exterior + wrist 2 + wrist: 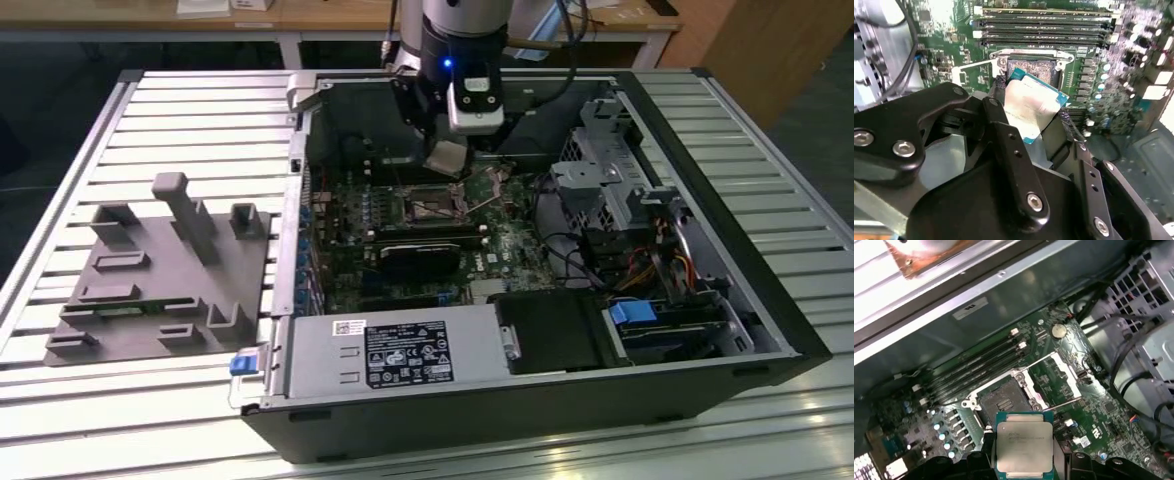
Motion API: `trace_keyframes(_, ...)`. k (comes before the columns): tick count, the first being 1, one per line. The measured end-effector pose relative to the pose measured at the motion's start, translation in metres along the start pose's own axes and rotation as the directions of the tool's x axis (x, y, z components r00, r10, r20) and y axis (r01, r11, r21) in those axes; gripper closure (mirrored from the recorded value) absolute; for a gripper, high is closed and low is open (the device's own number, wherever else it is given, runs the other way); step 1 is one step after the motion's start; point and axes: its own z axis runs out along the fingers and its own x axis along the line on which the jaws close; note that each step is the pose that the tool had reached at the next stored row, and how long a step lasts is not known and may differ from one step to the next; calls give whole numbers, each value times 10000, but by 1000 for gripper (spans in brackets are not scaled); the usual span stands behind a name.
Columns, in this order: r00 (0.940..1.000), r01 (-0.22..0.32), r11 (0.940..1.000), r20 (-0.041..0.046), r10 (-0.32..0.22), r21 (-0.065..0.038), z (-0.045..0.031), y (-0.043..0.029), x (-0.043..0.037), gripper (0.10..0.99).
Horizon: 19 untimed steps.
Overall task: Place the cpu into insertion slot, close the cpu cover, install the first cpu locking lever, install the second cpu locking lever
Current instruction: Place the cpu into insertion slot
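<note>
My gripper (449,148) is shut on the cpu (445,158), a flat square chip with a pale metal top and a green edge. It hangs tilted inside the open computer case, a little above the insertion slot (434,207). In the first wrist view the cpu (1024,445) sits between the black fingers (977,463), short of the dark-centred insertion slot (1003,402). The cpu cover (1052,376) is swung open beside the slot, and a thin locking lever (1066,403) stands off it. In the second wrist view the cpu (1030,106) hides part of the insertion slot (1026,62).
Long black memory slots (1044,25) run beside the socket. A black heatsink-like block (420,256) lies on the board, with a drive cage (611,175) and cables toward the exterior view's right. A power supply (394,355) fills the case's front. A grey fixture (160,270) stands outside.
</note>
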Motion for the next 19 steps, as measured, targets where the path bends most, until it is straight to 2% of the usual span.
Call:
trace_keyframes(5,9958,-911,9958,81,911,-22,39,-3,-1,549)
trace_keyframes(10,9836,-1799,9837,159,1799,-49,74,-6,-1,549)
trace_keyframes(15,9631,-2681,9634,234,2682,-84,102,-9,-2,549)
trace_keyframes(19,9407,-3378,9411,292,3380,-118,123,-11,-2,549)
